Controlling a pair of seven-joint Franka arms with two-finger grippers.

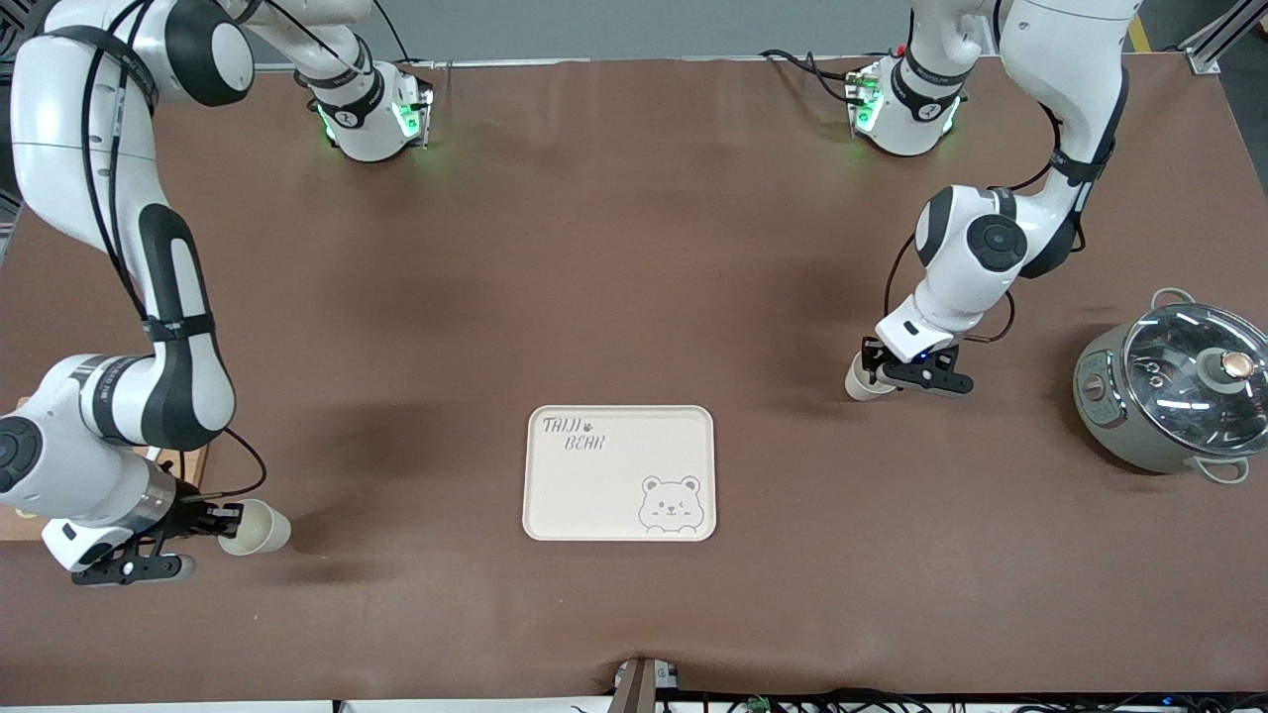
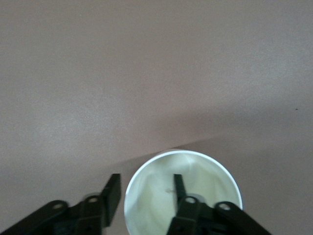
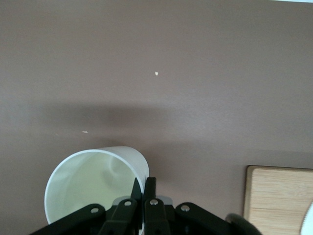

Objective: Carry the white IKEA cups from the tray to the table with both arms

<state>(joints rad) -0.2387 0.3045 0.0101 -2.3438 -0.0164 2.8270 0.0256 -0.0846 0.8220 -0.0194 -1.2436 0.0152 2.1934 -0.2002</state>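
Observation:
One white cup (image 1: 858,382) stands on the brown table toward the left arm's end, farther from the front camera than the tray. My left gripper (image 1: 873,373) is down over its rim and open. In the left wrist view one finger (image 2: 179,188) is inside the cup (image 2: 208,172) and the other (image 2: 112,192) is outside, apart from the wall. The second white cup (image 1: 258,528) is tilted at the right arm's end, mouth toward my right gripper (image 1: 229,518). That gripper (image 3: 145,187) is shut on the cup's (image 3: 88,178) rim wall.
A cream bear-print tray (image 1: 594,495) lies in the table's middle, between the two cups. A pot with a glass lid (image 1: 1174,396) stands at the left arm's end. A wooden board (image 1: 20,520) lies under the right arm's wrist and shows in the right wrist view (image 3: 279,200).

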